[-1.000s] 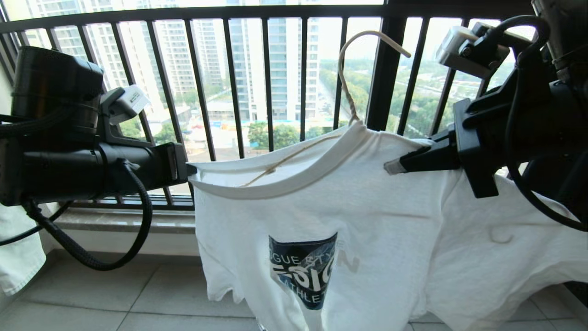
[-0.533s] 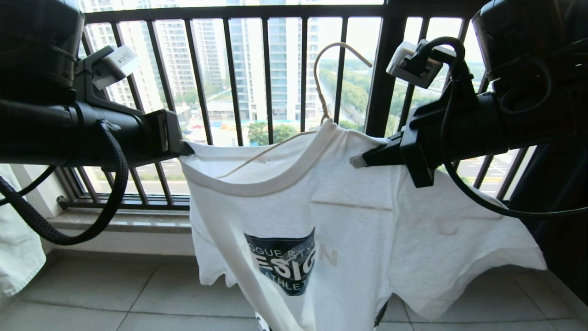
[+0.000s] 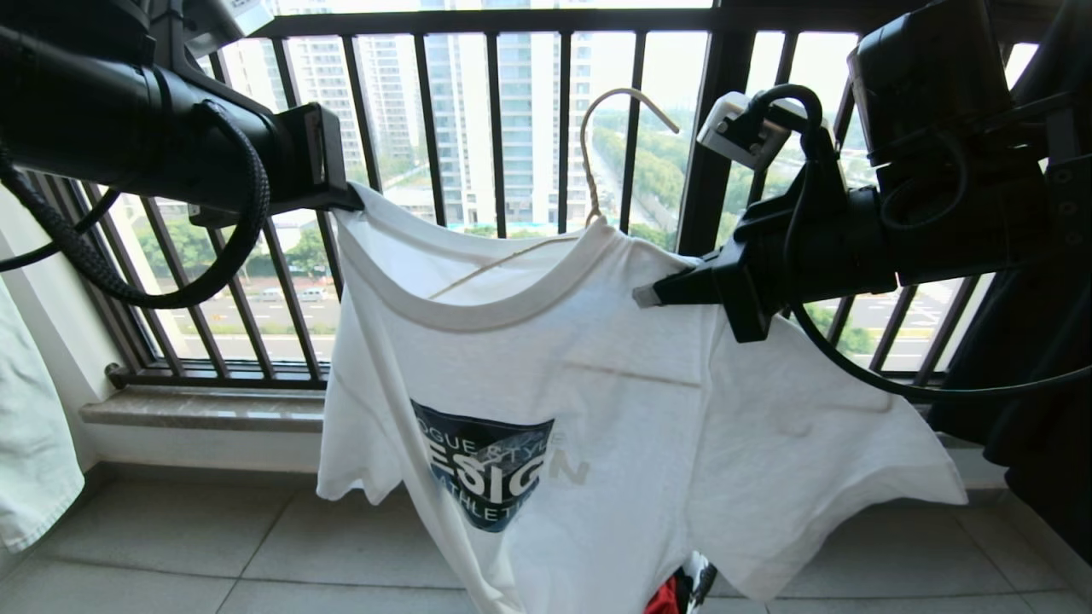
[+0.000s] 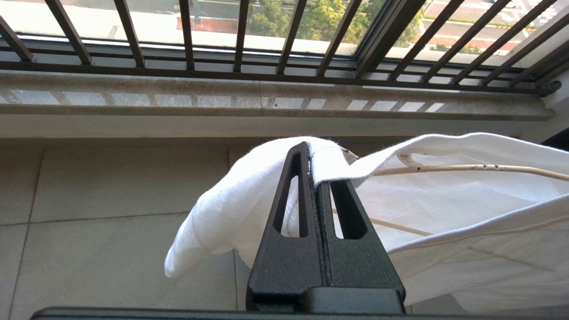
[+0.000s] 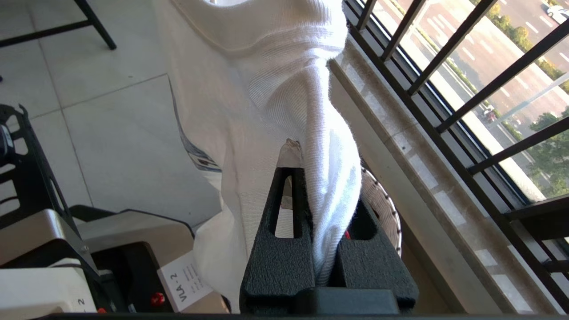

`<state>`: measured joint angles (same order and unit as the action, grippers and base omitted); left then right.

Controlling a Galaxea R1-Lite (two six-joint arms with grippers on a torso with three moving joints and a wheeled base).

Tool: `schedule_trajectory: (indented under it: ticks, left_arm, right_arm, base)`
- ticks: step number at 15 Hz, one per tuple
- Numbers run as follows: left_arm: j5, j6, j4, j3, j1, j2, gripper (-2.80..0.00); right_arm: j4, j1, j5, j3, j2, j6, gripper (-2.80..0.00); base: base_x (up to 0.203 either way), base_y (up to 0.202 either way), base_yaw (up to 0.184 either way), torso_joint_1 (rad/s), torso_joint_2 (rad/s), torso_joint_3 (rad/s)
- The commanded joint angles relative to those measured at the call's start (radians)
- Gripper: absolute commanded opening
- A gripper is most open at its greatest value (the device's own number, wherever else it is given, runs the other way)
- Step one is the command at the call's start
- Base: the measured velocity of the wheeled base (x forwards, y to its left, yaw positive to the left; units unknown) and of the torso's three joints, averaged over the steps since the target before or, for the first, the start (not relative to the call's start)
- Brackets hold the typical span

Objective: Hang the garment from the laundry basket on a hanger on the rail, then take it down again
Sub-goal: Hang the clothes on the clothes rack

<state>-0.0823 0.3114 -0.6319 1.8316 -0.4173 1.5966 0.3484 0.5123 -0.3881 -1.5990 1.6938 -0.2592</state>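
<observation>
The garment (image 3: 597,384), a white T-shirt with a navy chest graphic, hangs spread in the air in front of the window. The thin beige hanger (image 3: 589,162) is threaded inside it, with its hook poking up out of the collar. My left gripper (image 3: 354,198) is shut on one shoulder of the garment (image 4: 222,209), next to the hanger wire (image 4: 466,168). My right gripper (image 3: 648,294) is shut on the other shoulder, and white cloth (image 5: 266,89) is bunched between its jaws. The laundry basket's woven rim (image 5: 384,204) shows below the right gripper (image 5: 311,178). The rail is out of view.
The black barred window railing (image 3: 495,128) and a stone sill (image 3: 205,409) stand right behind the shirt. A pale cloth (image 3: 30,443) hangs at the far left and a dark garment (image 3: 1024,409) at the right. A red piece (image 3: 661,599) peeks out under the shirt. My base (image 5: 66,249) is close by.
Only the left arm has lifted the shirt. The left gripper rose a lot, so that shoulder now sits higher and the shirt hangs tilted. The hanger hook shifted left.
</observation>
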Motion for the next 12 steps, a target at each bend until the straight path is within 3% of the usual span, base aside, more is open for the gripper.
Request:
schedule_trajectory:
  ticks: [1,3,6,9,12]
  left_arm:
    - [-0.011,-0.001,-0.05,0.103,-0.02,0.066,-2.8]
    - [-0.013,-0.002,-0.058,0.115,-0.035,0.089,-2.8]
    - [-0.011,-0.002,0.055,0.115,-0.057,0.112,-2.8]
    - [-0.012,-0.019,0.086,0.117,-0.117,0.124,-2.8]
    - [0.009,-0.053,0.225,0.116,-0.138,0.15,-2.8]
  right_arm:
    - [-0.1,-0.001,-0.004,0.054,-0.008,0.049,-2.8]
    - [-0.205,-0.007,-0.007,0.139,-0.017,0.064,-2.8]
    - [-0.393,-0.009,-0.03,0.251,-0.035,0.147,-2.8]
    - [-0.487,-0.019,-0.062,0.319,-0.049,0.177,-2.8]
    - [-0.566,-0.031,-0.126,0.402,-0.068,0.188,-2.8]
  base:
    - [0.0,0.0,0.0,0.0,0.0,0.0]
    - [0.0,0.0,0.0,0.0,0.0,0.0]
    - [0.0,0.0,0.0,0.0,0.0,0.0]
    - [0.0,0.0,0.0,0.0,0.0,0.0]
    - [0.0,0.0,0.0,0.0,0.0,0.0]
